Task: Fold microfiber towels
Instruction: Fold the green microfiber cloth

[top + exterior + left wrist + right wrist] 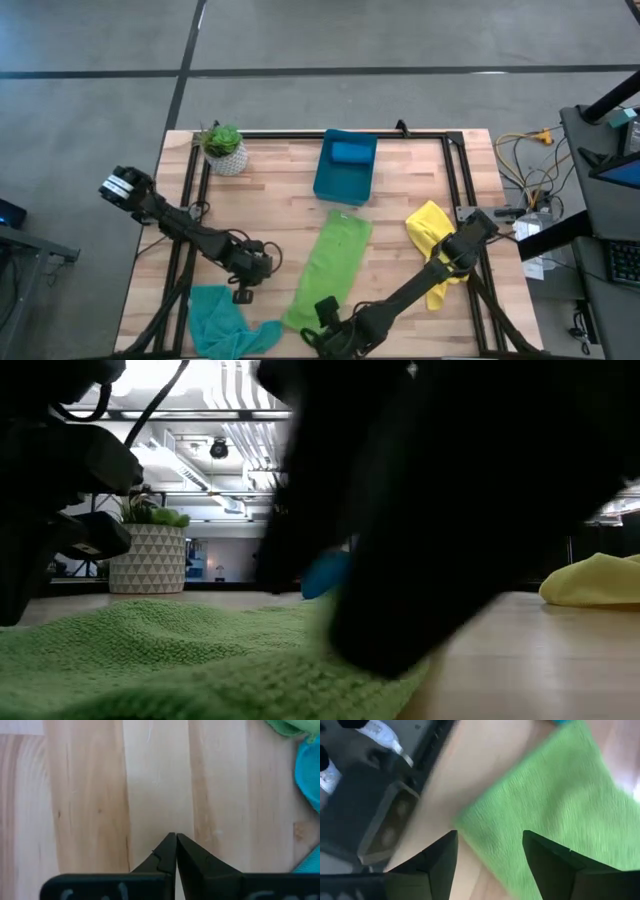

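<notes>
A lime green towel [330, 262] lies flat as a long strip in the middle of the table. My right gripper [318, 312] is open at the strip's near end, its fingers either side of a towel corner [485, 827]. A teal towel [225, 322] lies bunched at the near left. My left gripper [243, 293] is shut just beyond it, over bare wood [176, 840]. A yellow towel [435, 240] lies crumpled on the right. A blue towel [350, 152] sits folded in the blue bin [345, 185]. My right gripper comes at the green towel's near corner [485, 827] slanting down from above with its fingers [445, 857] spread. I cannot tell whether they touch the cloth. The towel lies flat on the table.
A potted plant [225, 148] stands at the far left corner. A black frame rail [460, 180] runs around the table top. Bare wood lies between the green towel and the yellow one. Cables and equipment [530, 190] sit off the table's right edge.
</notes>
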### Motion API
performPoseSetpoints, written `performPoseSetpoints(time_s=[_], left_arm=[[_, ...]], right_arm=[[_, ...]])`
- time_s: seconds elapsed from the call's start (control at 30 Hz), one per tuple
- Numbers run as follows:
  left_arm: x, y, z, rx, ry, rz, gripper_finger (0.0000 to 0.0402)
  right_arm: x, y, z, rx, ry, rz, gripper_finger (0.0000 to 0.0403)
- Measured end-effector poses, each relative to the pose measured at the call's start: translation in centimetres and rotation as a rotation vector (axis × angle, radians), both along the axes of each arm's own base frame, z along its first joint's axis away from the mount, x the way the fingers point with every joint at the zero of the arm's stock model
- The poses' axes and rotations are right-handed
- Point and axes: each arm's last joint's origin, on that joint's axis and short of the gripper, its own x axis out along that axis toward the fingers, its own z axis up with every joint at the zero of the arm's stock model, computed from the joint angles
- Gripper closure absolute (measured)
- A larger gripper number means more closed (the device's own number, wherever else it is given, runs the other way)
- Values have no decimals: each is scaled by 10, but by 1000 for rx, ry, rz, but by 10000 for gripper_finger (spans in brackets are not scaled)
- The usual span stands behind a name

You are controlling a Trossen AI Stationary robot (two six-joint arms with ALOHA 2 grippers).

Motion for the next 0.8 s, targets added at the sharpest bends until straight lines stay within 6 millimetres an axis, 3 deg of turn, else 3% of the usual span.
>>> performPoseSetpoints(time_s=[0.4,0.63,0.8], left_arm=[[3,-2,5,-40,-35,36,402],[24,-9,26,-17,-410,-48,402],[49,4,28,-59,-566,29,402]], right_arm=[[3,0,-25,-86,72,50,229],[3,1,-26,-75,76,47,309],[1,4,-27,-56,69,18,362]])
